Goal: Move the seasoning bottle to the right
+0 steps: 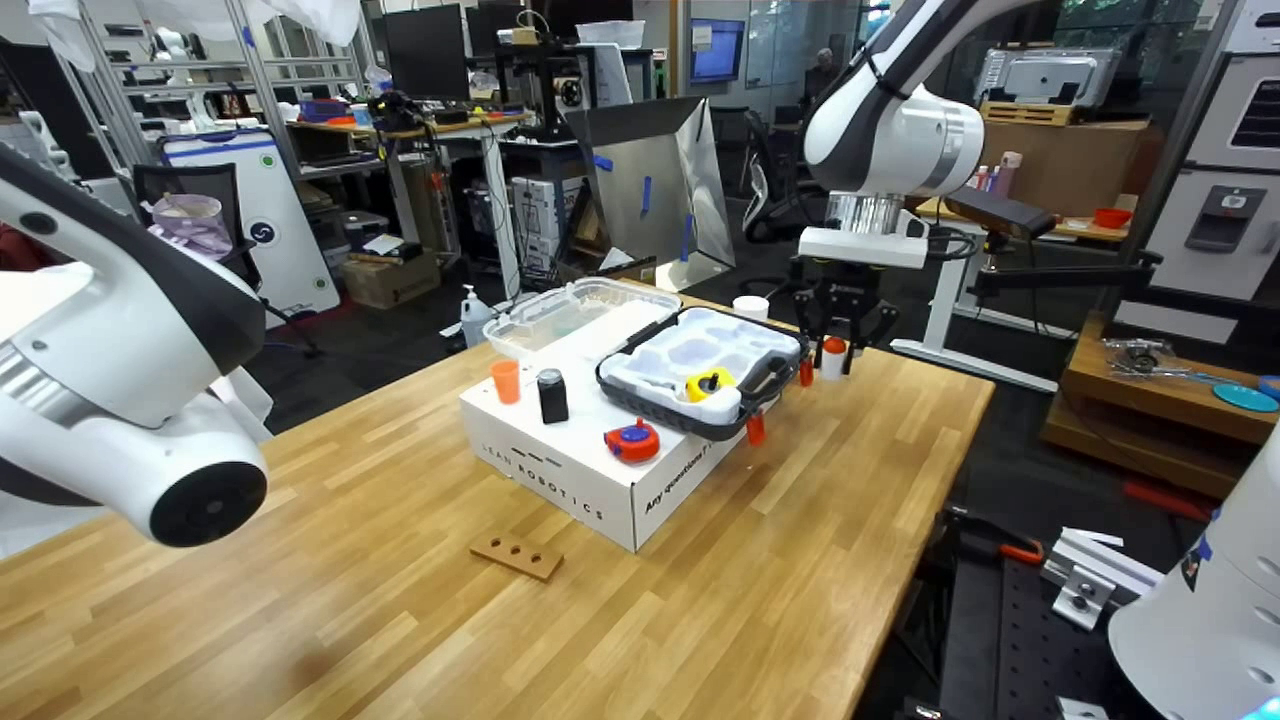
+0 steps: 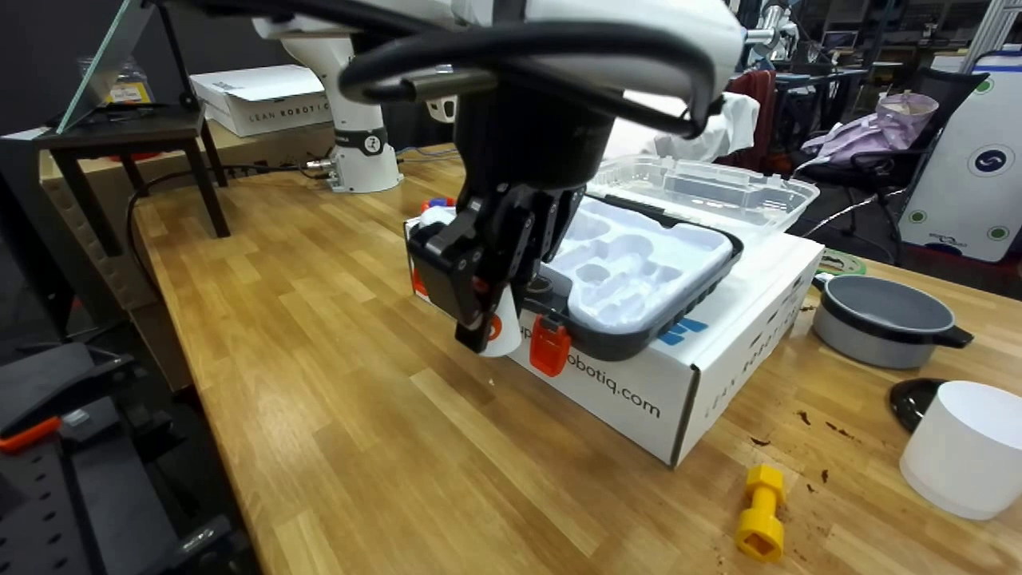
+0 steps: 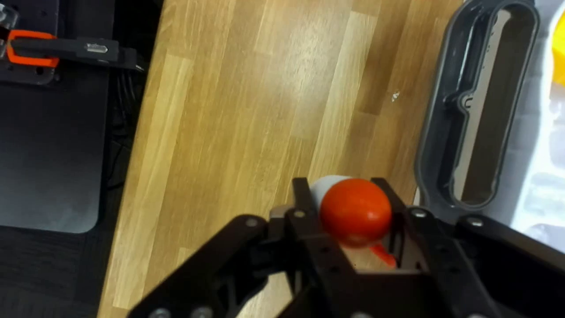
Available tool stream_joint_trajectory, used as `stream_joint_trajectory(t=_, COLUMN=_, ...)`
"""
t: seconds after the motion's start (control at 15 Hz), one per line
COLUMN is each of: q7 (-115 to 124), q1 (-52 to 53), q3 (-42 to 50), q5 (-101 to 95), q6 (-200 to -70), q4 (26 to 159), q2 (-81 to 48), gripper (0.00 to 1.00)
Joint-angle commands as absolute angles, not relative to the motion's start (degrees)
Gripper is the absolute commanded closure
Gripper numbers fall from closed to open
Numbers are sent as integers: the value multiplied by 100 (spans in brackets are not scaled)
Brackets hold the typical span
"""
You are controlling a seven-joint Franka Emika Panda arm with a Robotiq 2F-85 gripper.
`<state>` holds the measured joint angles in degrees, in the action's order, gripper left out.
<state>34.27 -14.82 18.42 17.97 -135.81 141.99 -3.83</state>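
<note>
The seasoning bottle (image 1: 832,362) is small and white with an orange-red cap. It is between my fingers in both exterior views (image 2: 505,326), beside the white box near the table edge. In the wrist view its round cap (image 3: 355,212) faces the camera, with a bit of white body showing behind it. My gripper (image 1: 836,356) points down, with a finger against each side of the bottle; it also shows in the wrist view (image 3: 342,184). The fingers hide part of the bottle. Its base does not touch the table.
A white box (image 2: 615,391) carries an open black case (image 2: 647,271) with red latches (image 2: 549,345), close beside my gripper. A tape measure (image 1: 632,440), black bottle (image 1: 552,396) and orange cup (image 1: 506,382) stand on it. A yellow bolt (image 2: 760,519) and grey pot (image 2: 886,319) are nearby.
</note>
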Motion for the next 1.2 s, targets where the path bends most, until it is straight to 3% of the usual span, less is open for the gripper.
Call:
stream_joint_trajectory(t=0.0, q7=3961, q1=-1614, q3=1944, q5=1605, q6=-13562, q4=14134, q2=-429, gripper=88)
stream_joint_trajectory(t=0.33, q7=4370, q1=-1792, q3=2110, q5=1831, q6=-13486, q4=13995, q2=-477, gripper=88)
stream_joint_trajectory(t=0.4, q7=4261, q1=-1763, q3=2087, q5=1683, q6=-13574, q4=14123, q2=-411, gripper=63)
stream_joint_trajectory(t=0.93, q7=4368, q1=-1788, q3=2094, q5=1718, q6=-13572, q4=14081, q2=-414, gripper=63)
stream_joint_trajectory(t=1.0, q7=4368, q1=-1788, q3=2094, q5=1718, q6=-13572, q4=14081, q2=-414, gripper=88)
stream_joint_trajectory(t=1.13, q7=4317, q1=-1800, q3=2058, q5=1958, q6=-13404, q4=13833, q2=-598, gripper=88)
